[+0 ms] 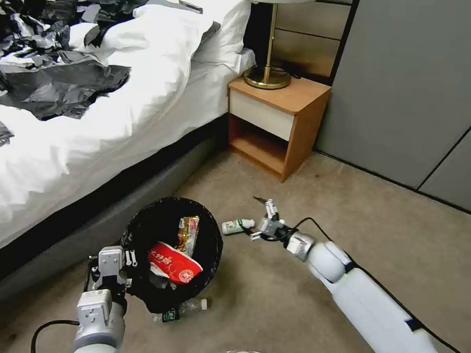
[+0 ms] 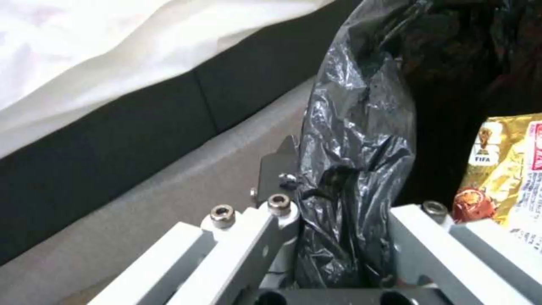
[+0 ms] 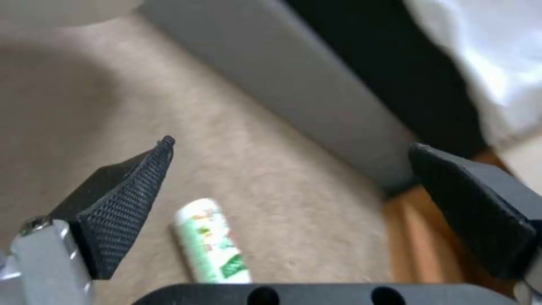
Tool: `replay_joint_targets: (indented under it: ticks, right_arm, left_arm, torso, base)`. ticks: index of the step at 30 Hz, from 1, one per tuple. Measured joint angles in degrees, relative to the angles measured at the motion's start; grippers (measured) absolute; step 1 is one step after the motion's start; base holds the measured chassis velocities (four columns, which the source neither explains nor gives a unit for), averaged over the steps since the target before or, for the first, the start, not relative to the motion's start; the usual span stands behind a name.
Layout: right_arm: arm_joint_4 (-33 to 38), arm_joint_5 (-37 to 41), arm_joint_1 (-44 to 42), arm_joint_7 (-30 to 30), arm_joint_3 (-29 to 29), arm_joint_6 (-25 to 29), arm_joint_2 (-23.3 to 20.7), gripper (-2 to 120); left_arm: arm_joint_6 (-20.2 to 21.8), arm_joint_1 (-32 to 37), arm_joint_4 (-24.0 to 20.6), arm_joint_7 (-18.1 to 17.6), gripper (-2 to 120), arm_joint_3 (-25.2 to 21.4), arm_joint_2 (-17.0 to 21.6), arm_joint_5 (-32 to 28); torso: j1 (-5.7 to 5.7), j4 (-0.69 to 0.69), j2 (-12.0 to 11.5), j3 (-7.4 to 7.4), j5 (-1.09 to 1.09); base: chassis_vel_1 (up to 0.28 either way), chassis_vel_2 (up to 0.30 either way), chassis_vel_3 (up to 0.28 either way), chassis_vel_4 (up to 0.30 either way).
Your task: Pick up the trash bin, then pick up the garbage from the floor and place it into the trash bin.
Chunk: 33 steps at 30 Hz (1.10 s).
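The trash bin (image 1: 141, 230), lined with a black bag, hangs over the carpet beside the bed. My left gripper (image 1: 125, 259) is shut on its left rim, and in the left wrist view the left gripper (image 2: 344, 228) pinches the liner-covered rim (image 2: 355, 140). Inside lie a red wrapper (image 1: 175, 263) and a gold snack wrapper (image 1: 188, 232) (image 2: 508, 169). One piece of garbage, a small green-labelled bottle (image 1: 237, 226) (image 3: 211, 241), lies on the carpet to the bin's right. My right gripper (image 1: 258, 219) (image 3: 292, 146) hovers open just beside and above it, apart from it.
A clear plastic bottle (image 1: 184, 308) lies on the floor at the bin's near side. The bed (image 1: 92, 140) with black plastic sheets (image 1: 58, 83) runs along the left. A wooden nightstand (image 1: 278, 121) with a lamp (image 1: 271, 38) stands behind, beside grey wall panels (image 1: 413, 90).
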Motion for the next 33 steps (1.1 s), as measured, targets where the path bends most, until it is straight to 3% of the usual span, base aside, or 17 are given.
replay_joint_targets:
  ticks: [5, 12, 16, 19, 33]
  right_arm:
    - [-6.3, -3.0, 3.5, -6.0, 0.1, 3.9, 2.9, 100]
    - [-14.2, -7.2, 7.1, -7.5, 1.1, 7.4, 6.7, 100]
    - [-16.8, -10.0, 7.6, -7.2, 1.8, 8.6, 8.0, 100]
    - [-20.2, -13.8, 7.6, -3.7, 2.8, 9.5, 9.5, 100]
    - [-27.6, -13.2, 9.7, -1.0, 4.6, 9.6, 11.5, 100]
  left_arm:
    - [0.0, 0.0, 0.6, 0.0, 3, 0.0, -0.3, 0.3]
    - [0.0, 0.1, 1.1, -0.1, 3, 0.4, -0.6, 0.7]
    - [0.0, 0.2, 1.2, -0.1, 3, 0.4, -0.6, 0.8]
    - [0.0, 0.4, 1.5, -0.1, 3, 0.2, -0.6, 0.8]
    - [-0.1, 1.0, 2.1, -0.1, 3, 0.5, -0.9, 1.3]
  torso:
    - [0.0, -0.02, 0.0, 0.0, -0.01]
    - [0.0, 0.0, 0.0, 0.0, 0.0]
    - [0.0, -0.01, 0.0, 0.0, 0.0]
    - [0.0, -0.01, 0.0, 0.0, 0.0]
    - [0.0, -0.01, 0.0, 0.0, 0.0]
  base:
    - [0.0, 0.0, 0.0, 0.0]
    - [0.0, 0.0, 0.0, 0.0]
    - [0.0, 0.0, 0.0, 0.0]
    - [0.0, 0.0, 0.0, 0.0]
    - [0.0, 0.0, 0.0, 0.0]
